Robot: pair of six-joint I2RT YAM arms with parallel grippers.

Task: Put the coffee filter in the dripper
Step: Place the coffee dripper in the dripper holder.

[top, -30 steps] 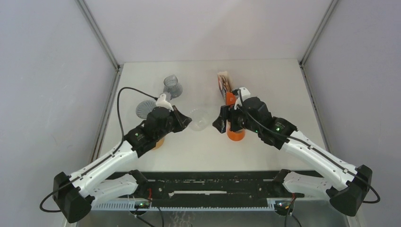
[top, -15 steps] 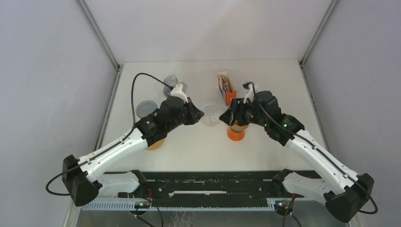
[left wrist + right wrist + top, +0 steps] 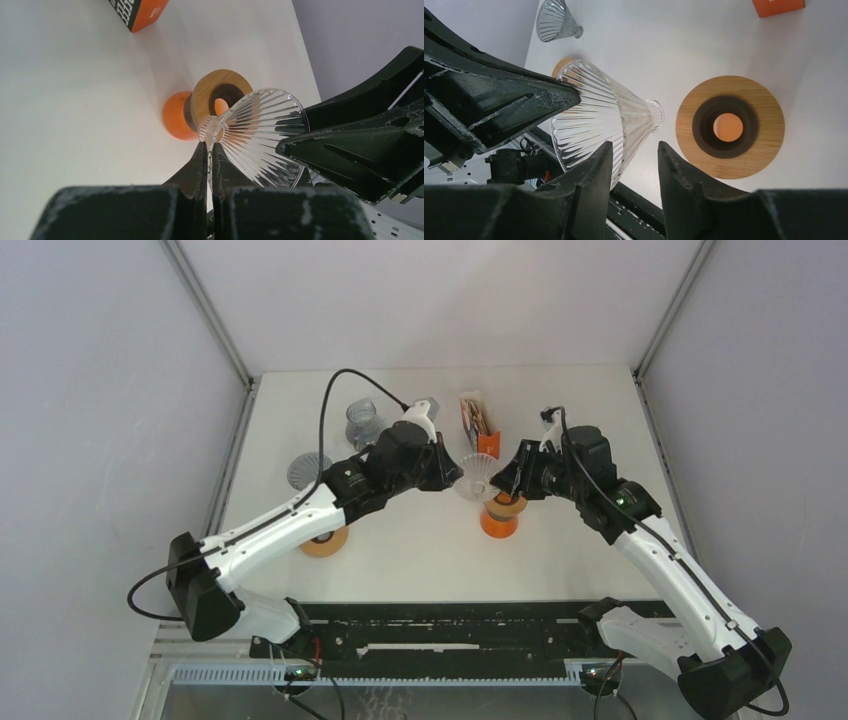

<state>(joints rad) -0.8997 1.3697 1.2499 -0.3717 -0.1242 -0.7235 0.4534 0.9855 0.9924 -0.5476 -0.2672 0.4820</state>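
From where I stand, the clear ribbed cone dripper [image 3: 478,476] is off the white table [image 3: 560,410], held roughly upright between the two arms, just above centre in the overhead view. The left gripper [image 3: 209,150] has its jaws pinched together on the rim of the cone's wide mouth. The wide mouth points upward.

The right gripper [image 3: 635,147] has its jaws apart on either side of the cone's lower wall. One finger overlaps the ribs and the other shows a gap, so I would not call it a grip.

Below and to the right of the cone sits a round wooden ring on an orange base [image 3: 764,125], which looks like the stand for it. An orange cardboard box [image 3: 474,422] stands near the top centre, and a grey ribbed cone [image 3: 364,422] rests to its left.

I cannot pick out a loose coffee filter anywhere. It may be inside the box, but that is a guess.

The dripper looks stiff, slick and likely brittle. A hold on the collar or low on the ribbed wall seems safest, with little squeeze.

A paper filter should be very light and limp, and it would crease easily. I would pinch it gently at its upper edge, then drop it point first into the mouth.
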